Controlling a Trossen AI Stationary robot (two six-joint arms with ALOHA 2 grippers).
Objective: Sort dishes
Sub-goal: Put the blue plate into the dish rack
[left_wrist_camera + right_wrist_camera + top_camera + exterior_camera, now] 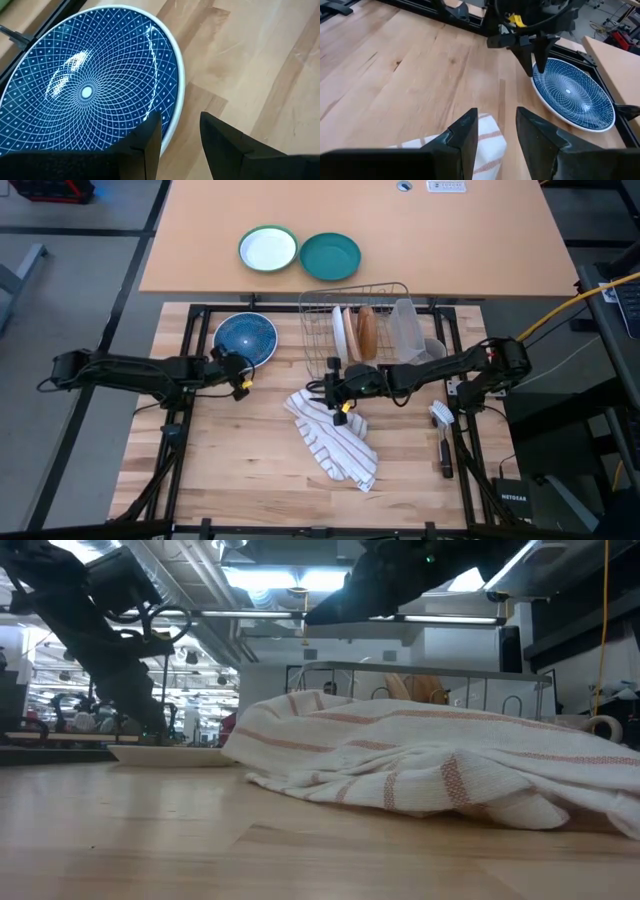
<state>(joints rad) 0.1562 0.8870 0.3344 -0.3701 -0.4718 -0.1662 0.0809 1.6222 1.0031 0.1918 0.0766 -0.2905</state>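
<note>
Overall, table: a pale wooden top is carrying everything below, with a tan board lying beyond its far edge.
Left arm: it is reaching in from the left side, its gripper sitting at the near right rim of the blue plate.
Right arm: it is stretching in from the right, its gripper hanging over the far end of the towel, just in front of the rack.
Dish towel: white with reddish stripes, it is lying crumpled near the table's middle.
Dish rack: a wire basket is standing at the far edge, holding the white plate and the tan-brown plate upright on edge, side by side; a clear plastic container is sitting at its right end.
Blue plate: dark blue with a fine white pattern and a pale rim, it is lying flat, face up, left of the rack.
Green-rimmed white plate and teal plate: they are resting next to each other on the tan board.
Dish brush: it is lying near the right edge.
Left fingers: they are standing slightly apart, holding nothing; one tip is overlapping the blue plate's rim, though contact cannot be told.
Right fingers: they are standing slightly apart above the towel, gripping nothing.
</note>
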